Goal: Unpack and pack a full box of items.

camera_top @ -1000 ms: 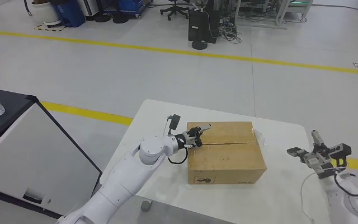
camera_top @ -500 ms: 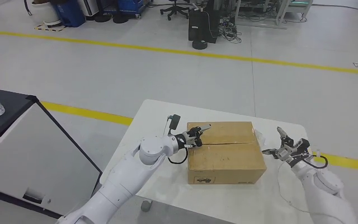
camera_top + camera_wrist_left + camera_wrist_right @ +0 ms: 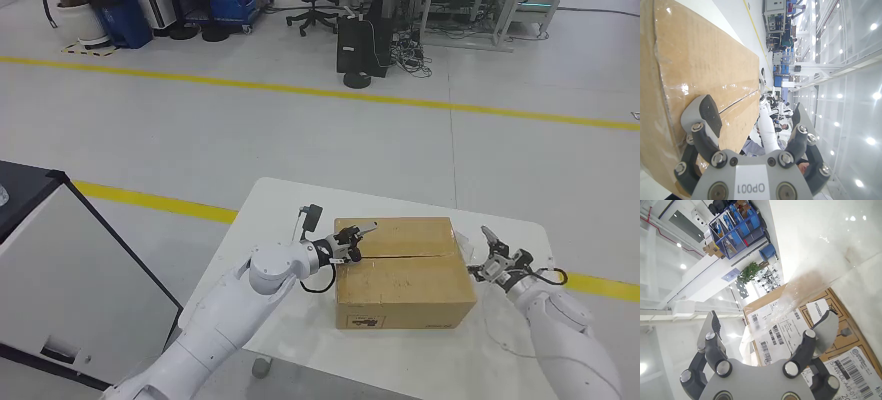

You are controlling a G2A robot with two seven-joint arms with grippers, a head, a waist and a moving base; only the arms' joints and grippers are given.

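The box sits closed on the white table, near its middle, long side across my front. Its two top flaps meet in a seam that runs the length of the lid under shiny clear tape.

My left gripper is at the box's left end, level with the top edge. It is spread wide with nothing in it. In the left wrist view one finger lies over the top of the box just beside the seam, close to the end edge. I cannot tell whether its pad touches the cardboard. The other finger stands out in the air, off the box.

My right gripper is at the opposite end, just beside the box's right end face. It too is spread apart and holds nothing. From its wrist view I look at that face between my fingers: brown cardboard with white labels stuck on it. A loose, crumpled strip of clear film hangs off the upper edge of that end, partly over the labels. As far as I can see, neither finger touches the film
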